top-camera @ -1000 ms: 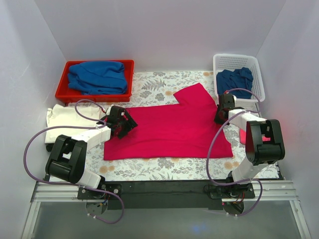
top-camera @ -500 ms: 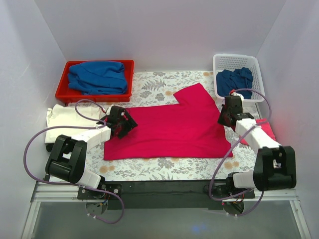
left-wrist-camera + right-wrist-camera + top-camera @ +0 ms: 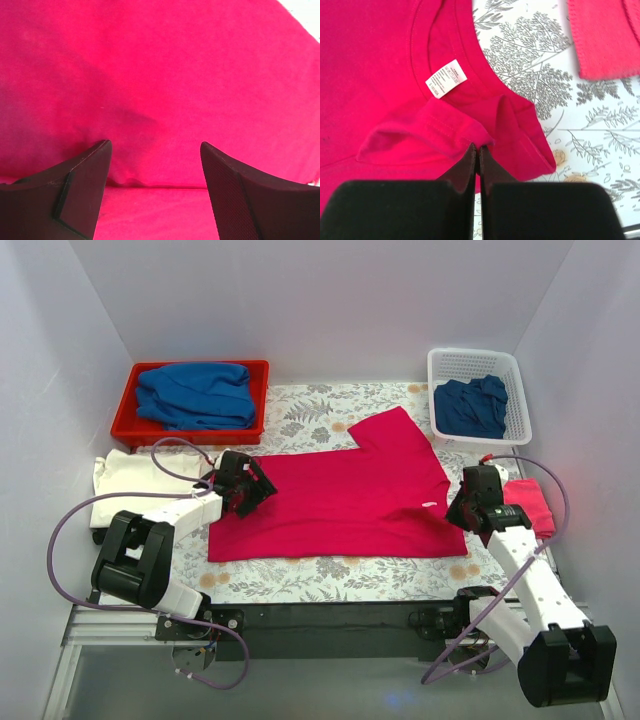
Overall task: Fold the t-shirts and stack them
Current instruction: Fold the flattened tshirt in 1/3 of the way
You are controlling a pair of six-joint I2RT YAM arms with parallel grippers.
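The bright crimson-pink cotton t-shirt [image 3: 340, 495] lies spread across the middle of the floral-printed tablecloth [image 3: 330, 580]. One sleeve points to the far side, toward the gap between the red plastic tray [image 3: 190, 438] at far left and the white perforated plastic basket [image 3: 475, 364] at far right. Each of these holds a crumpled dark blue shirt, one in the tray [image 3: 195, 395] and one in the basket [image 3: 470, 408].

A strip of bare tablecloth runs along the shirt's near hem, and more shows on the far side beside the sleeve. White walls close in the left, far and right sides. A folded cream shirt [image 3: 120, 490] lies against the left wall, and a folded pink shirt [image 3: 530, 502] lies near the right wall, so little room is left at either end.

The right claw [image 3: 458, 515] sits at the shirt's right edge, between it and the pink shirt. In the right wrist view its fingers are pressed together, clamped on a raised fold of crimson cloth [image 3: 425, 135] just near of the collar. The small white neck label [image 3: 446, 78] lies a little beyond the tips.

The left claw [image 3: 255, 488] is at the shirt's left edge. In the left wrist view its fingers [image 3: 85, 165] stand well apart with nothing between them, low over the cloth, which fills that view.
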